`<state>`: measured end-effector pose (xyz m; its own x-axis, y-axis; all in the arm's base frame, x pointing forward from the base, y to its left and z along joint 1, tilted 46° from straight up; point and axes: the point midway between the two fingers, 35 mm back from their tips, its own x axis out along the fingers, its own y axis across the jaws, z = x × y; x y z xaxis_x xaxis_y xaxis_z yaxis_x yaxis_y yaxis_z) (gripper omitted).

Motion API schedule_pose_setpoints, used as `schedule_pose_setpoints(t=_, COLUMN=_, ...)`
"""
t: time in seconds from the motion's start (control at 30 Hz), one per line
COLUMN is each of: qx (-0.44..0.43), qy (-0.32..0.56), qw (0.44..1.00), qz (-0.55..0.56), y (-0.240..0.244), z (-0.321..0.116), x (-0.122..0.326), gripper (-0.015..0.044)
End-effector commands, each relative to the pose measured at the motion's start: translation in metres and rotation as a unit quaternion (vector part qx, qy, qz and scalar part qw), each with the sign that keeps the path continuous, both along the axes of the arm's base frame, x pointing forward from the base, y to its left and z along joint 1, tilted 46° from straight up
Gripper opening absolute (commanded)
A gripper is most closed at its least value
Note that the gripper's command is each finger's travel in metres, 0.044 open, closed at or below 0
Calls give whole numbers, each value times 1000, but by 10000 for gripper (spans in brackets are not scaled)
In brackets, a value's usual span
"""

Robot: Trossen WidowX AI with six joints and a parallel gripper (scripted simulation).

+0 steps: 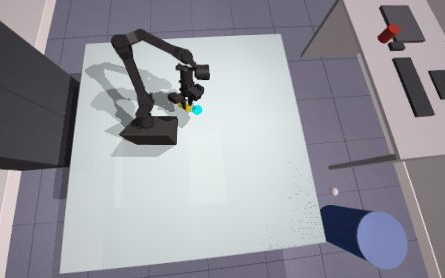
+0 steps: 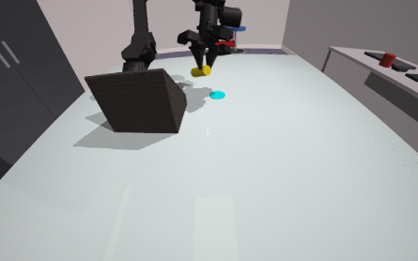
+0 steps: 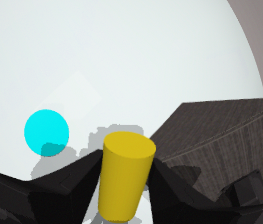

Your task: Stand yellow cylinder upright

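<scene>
The yellow tall cylinder (image 1: 188, 108) (image 2: 200, 71) (image 3: 125, 180) is held between the fingers of my gripper (image 2: 206, 68) (image 3: 126, 160), which is shut on it. In the exterior view the cylinder lies nearly level in the grip, raised above the table, with one round end toward the camera. The cyan circle (image 1: 197, 109) (image 2: 217, 95) (image 3: 46, 131) is flat on the table, bare, to the right of the cylinder in the top and exterior views and to its left in the wrist view. A bit of shadow falls on the circle's edge.
The dark arm base block (image 1: 150, 132) (image 2: 138, 103) (image 3: 222, 135) stands left of the circle in the top and exterior views. A dark cabinet (image 1: 20, 95) is at the far left. A desk (image 1: 375, 100) with a red cup (image 1: 389, 33) and a blue bin (image 1: 381, 240) stand to the right.
</scene>
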<state>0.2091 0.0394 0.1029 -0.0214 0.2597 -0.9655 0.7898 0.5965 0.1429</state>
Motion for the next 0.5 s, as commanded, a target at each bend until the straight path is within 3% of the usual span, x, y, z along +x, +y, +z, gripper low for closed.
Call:
schedule_pose_setpoints(t=0.0, qx=-18, qy=-2, qw=1000, qz=-4, y=-1, z=-1, x=-1, gripper=105)
schedule_pose_setpoints(t=0.47, qx=-64, qy=-10, qw=998, qz=-13, y=-2, z=-4, x=-3, gripper=105)
